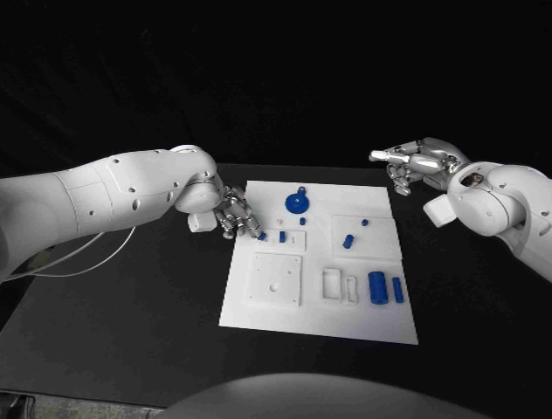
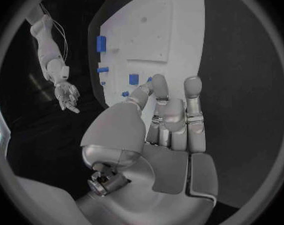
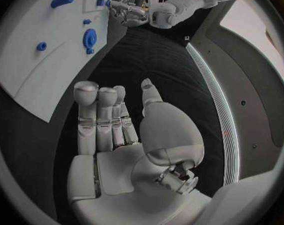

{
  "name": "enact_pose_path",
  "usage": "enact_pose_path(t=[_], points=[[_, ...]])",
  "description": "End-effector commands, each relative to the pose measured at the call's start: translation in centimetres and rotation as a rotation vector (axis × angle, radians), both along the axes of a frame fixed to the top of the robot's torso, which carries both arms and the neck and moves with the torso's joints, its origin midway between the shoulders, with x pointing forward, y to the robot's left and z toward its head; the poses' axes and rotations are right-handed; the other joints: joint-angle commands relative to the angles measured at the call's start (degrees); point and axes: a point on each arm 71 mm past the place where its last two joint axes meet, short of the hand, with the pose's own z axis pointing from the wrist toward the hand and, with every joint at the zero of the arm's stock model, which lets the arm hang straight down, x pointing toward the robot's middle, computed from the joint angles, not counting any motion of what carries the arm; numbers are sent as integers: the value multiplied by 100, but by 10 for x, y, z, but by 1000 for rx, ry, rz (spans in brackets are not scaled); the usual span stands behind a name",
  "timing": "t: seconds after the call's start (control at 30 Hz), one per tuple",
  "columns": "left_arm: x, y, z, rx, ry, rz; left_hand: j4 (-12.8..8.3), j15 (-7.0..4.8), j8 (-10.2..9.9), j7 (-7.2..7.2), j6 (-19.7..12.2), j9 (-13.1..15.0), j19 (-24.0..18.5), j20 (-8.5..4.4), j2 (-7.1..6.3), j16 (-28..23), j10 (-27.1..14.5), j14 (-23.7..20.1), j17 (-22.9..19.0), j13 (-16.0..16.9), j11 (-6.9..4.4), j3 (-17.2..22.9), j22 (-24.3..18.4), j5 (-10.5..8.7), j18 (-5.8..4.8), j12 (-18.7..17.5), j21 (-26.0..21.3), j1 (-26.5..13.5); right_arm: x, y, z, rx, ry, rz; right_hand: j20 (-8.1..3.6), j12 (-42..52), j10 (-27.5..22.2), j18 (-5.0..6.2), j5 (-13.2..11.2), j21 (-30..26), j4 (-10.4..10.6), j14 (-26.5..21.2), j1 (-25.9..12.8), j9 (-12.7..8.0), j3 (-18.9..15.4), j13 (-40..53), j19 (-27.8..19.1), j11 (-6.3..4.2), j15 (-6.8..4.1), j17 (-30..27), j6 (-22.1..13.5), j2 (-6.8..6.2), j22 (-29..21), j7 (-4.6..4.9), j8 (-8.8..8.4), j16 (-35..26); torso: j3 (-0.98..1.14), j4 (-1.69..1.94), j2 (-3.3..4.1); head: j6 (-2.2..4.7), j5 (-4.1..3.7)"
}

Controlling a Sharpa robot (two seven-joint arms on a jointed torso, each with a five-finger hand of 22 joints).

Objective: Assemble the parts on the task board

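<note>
Task board (image 1: 276,305) long axis running away from robot, left hand (image 1: 235,216) holding a small part, right hand (image 1: 409,166) empty, fingers apart

Blue parts (image 1: 377,286) on a plain white task board (image 1: 276,314), black table (image 1: 138,305).

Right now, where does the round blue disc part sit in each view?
Head view: blue disc near the task board's far edge.
Left wrist view: cannot tell it apart.
Right wrist view: blue disc on the board, below the left hand.
Shared landmark: the task board.
</note>
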Motion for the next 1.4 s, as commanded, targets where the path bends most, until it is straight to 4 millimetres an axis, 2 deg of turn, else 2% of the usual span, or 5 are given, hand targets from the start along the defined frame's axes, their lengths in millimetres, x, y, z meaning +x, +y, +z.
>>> enact_pose_path(t=[0.03,0.43,0.77,1.03,1.4], points=[[-2,-4,1,-85,25,46,-335,6,-32,-80,63,796,-31,-16,27,31,9,25,9,2,11,377,101,34,-45,-24,26,-16,-1,1,1,-9,-14,12,-23,-31,30,56,40,22,-38,11,5,-6,3,1,272,6,-35,4,22,32,431,-1,-13,-4,4,-2,-1,5,1],[-9,4,3,-121,51,70,-346,0,-40,-86,79,868,-32,-24,9,28,13,25,13,2,6,398,99,48,-49,-32,27,-29,-3,3,2,-29,-25,21,-24,-33,31,56,29,24,-49,12,10,-7,4,2,272,5,-36,6,21,29,430,-2,-14,-4,5,-4,-2,25,0],[-9,7,10,-159,18,98,-348,-2,-50,-92,91,893,-24,-25,-1,29,33,37,22,1,2,401,97,57,-48,-34,27,-35,-7,10,6,-108,-92,26,-31,-32,46,57,52,28,-121,38,107,-6,44,1,281,-5,-45,23,40,42,428,-7,-13,22,2,-5,-1,92,14],[-10,5,13,-192,-6,125,-350,-5,-53,-99,114,900,-8,-26,-10,30,54,55,30,1,-3,400,95,59,-46,-33,28,-34,-17,30,13,-234,-193,65,-58,-53,99,39,44,44,-426,89,173,-9,438,-1,297,-36,-71,52,144,-39,426,-28,-15,18,3,-3,0,118,21],[-12,4,16,-217,-28,158,-353,-13,-57,-106,137,911,10,-33,-24,20,72,68,29,-4,-9,403,94,80,-44,-43,26,-37,-38,66,28,-459,-438,119,-77,-14,181,24,-3,179,-609,164,308,-6,513,44,324,-66,-92,110,286,-190,452,-62,-12,89,-1,2,-2,179,51]])
